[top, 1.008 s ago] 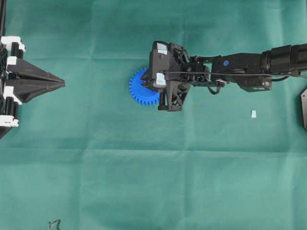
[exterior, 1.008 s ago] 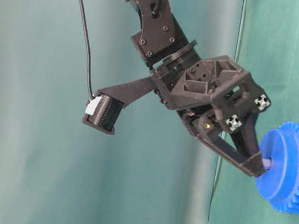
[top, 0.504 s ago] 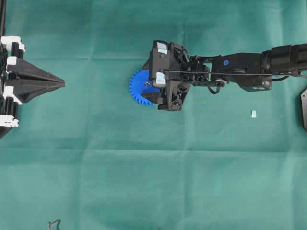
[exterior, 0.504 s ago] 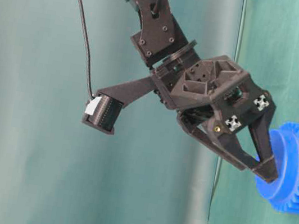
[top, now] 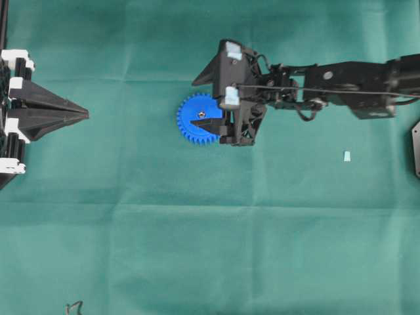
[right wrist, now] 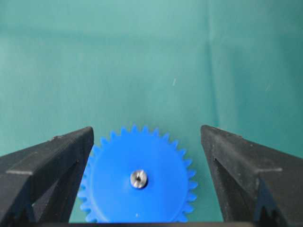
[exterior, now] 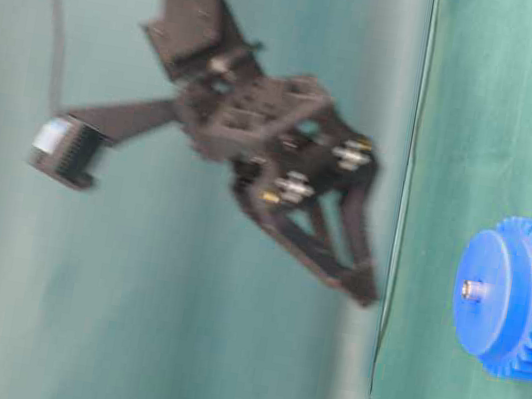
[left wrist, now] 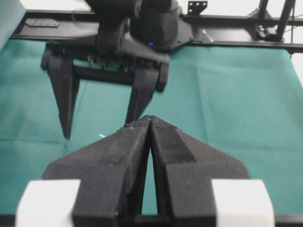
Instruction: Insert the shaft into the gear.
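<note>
Gear (top: 199, 119) lying flat on green desk (top: 210, 249); shaft (right wrist: 138, 178) seated in centre hole. Right gripper (right wrist: 147, 175) rising away from gear, fingers spread, empty. Left gripper (left wrist: 150, 124) fingers pressed together.

A table spread with creased green cloth (top: 197, 249); the blue gear (top: 197, 119) lies flat near its middle, shaft (right wrist: 138, 178) upright in the hub; at four o'clock from it, well apart, a small pale scrap (top: 346, 155).
</note>
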Available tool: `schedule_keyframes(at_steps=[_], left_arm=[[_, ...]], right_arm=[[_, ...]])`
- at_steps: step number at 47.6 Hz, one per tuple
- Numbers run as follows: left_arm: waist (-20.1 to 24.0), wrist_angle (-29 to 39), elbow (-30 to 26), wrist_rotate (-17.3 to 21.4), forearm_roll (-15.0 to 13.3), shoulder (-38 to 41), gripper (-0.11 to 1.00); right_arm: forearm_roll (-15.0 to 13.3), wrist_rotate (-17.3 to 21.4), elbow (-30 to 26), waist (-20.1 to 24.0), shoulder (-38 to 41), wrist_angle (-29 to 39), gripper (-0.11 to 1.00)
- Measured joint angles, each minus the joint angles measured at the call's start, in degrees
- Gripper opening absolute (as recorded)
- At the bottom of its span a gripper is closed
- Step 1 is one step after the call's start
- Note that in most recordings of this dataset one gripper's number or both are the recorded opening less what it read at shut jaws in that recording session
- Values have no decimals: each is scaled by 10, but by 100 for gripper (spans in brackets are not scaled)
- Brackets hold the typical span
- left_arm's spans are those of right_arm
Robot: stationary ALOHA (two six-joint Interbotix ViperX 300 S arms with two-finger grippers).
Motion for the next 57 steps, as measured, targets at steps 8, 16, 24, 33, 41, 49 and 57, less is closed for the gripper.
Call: schedule_keyframes(at_steps=[8,16,24,33,41,49,57], left_arm=[[0,3,0,0,-1,0,0],[0,4,0,0,-1,-1,0],[0,4,0,0,-1,-1,0],[0,4,0,0,0,-2,0],[0,4,0,0,-1,-2,0],[0,4,-1,0,0,-3,0],[0,4,-1,0,-1,-4,0]], right_arm=[[-1,0,7,0,-11,1,93],[-1,2,29,-1,-30,4,93],[-1,2,68,-2,-98,15,93],[0,2,134,-2,-214,20,93],[0,1,202,-3,-338,29,93],[1,2,250,-2,-471,91,93],[1,3,273,-2,-576,164,93]])
